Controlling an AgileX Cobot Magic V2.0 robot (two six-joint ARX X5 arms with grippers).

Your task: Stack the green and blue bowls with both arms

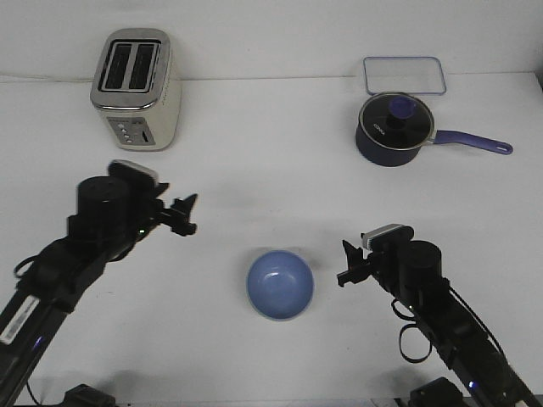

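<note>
1. Light periwinkle blue round matte bowl (pixel 280 285): sits upright on the white table (pixel 271 186), low in the centre of the front view, mouth up; it looks like a single bowl, and no green one can be made out.
2. Right gripper (pixel 349 263): just right of the bowl's rim and apart from it, fingers pointing toward the bowl; its jaws are partly open.
3. Left gripper (pixel 187 215): up and to the left of the bowl, well apart from it, holding nothing visible; its jaws are open; whether they are moving cannot be told.
4. Open table surface lies between the two grippers and beyond the bowl, toward the far edge.
5. Cream and silver two-slot toaster (pixel 136 89): far left, near the back edge.
6. Dark navy saucepan with glass lid and purple handle (pixel 394 129): far right.
7. Clear rectangular tray with a blue rim (pixel 405 75): just behind the saucepan, by the back edge.
</note>
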